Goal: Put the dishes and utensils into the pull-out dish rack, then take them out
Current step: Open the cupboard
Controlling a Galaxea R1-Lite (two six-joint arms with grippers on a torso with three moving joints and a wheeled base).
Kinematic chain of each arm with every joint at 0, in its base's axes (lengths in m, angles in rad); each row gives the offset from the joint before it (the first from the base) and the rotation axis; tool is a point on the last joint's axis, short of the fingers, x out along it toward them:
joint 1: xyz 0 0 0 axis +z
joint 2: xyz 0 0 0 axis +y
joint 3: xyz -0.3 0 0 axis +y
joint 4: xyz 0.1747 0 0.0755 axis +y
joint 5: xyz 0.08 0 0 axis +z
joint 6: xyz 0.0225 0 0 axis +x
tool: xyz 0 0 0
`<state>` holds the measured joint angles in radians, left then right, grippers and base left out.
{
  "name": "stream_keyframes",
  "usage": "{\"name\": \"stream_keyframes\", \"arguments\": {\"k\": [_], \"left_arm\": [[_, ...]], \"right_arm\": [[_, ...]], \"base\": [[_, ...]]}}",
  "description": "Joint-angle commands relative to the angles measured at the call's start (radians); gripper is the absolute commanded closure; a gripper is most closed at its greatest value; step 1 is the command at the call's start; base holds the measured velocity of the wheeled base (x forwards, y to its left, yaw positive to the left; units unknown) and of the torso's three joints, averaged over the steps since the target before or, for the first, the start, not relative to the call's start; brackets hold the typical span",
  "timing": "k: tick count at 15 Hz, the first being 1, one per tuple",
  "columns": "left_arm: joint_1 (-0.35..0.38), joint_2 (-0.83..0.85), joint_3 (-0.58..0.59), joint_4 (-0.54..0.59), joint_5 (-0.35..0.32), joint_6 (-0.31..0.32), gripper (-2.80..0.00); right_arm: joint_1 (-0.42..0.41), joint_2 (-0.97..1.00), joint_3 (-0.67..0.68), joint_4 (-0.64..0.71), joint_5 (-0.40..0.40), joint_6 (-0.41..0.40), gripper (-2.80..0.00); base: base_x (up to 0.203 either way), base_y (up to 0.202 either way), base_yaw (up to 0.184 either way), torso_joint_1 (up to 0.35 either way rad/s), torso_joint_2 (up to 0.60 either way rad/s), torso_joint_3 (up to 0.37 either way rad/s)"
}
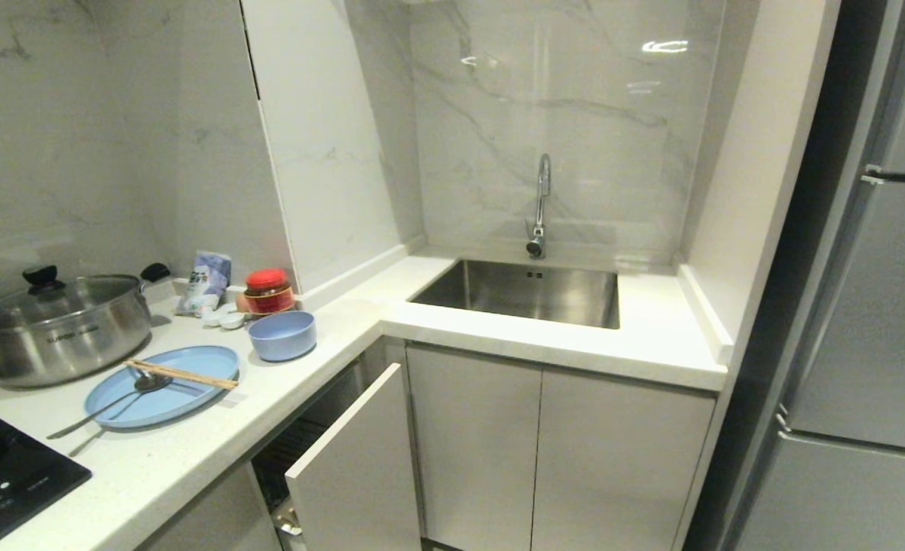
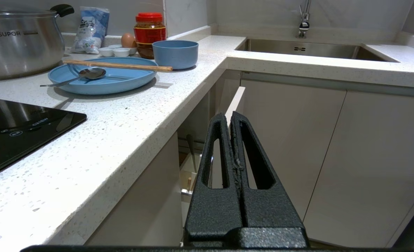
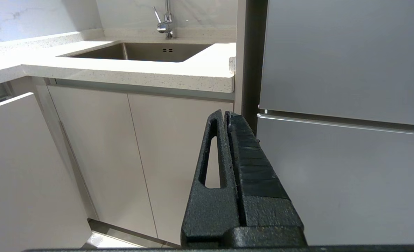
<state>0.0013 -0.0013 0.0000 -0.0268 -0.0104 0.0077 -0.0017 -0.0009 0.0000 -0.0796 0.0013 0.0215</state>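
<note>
On the white counter at the left lies the light blue oval plate (image 1: 184,398) (image 2: 123,79). The wooden chopsticks (image 1: 180,373) (image 2: 117,65) rest across it, and the silver spoon (image 1: 152,381) (image 2: 92,72) lies in it with its handle over the rim. The blue bowl (image 1: 282,335) (image 2: 175,53) stands just behind the plate. Below the counter the pull-out dish rack's white front panel (image 1: 356,459) (image 2: 235,99) stands partly out; little of its inside shows. My left gripper (image 2: 229,117) hangs shut and empty before that panel. My right gripper (image 3: 224,113) is shut and empty near the fridge. Neither arm shows in the head view.
A steel pot with a glass lid (image 1: 54,325), a red-lidded jar (image 1: 268,291), a packet (image 1: 206,282) and tiny white dishes (image 1: 226,317) crowd the counter's back left. A black hob (image 1: 8,474) is at the near left. The sink (image 1: 529,291) with tap (image 1: 540,203) lies ahead; the fridge (image 1: 865,344) is on the right.
</note>
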Motion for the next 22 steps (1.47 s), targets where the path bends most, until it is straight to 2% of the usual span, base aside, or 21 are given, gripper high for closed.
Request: {"name": "stream_keyframes", "arguments": {"k": [1,15,22], "left_arm": [[0.000,0.001,0.012,-0.001,0.000,0.000,0.00],[0.000,0.001,0.012,-0.001,0.000,0.000,0.00],[0.000,0.001,0.012,-0.001,0.000,0.000,0.00]], "right_arm": [[0.000,-0.001,0.026,-0.002,0.000,0.000,0.00],[0.000,-0.001,0.026,-0.002,0.000,0.000,0.00],[0.000,-0.001,0.026,-0.002,0.000,0.000,0.00]], "base": [[0.000,0.000,0.000,0.000,0.00,0.000],[0.000,0.000,0.000,0.000,0.00,0.000],[0.000,0.000,0.000,-0.190,0.42,0.222]]}}
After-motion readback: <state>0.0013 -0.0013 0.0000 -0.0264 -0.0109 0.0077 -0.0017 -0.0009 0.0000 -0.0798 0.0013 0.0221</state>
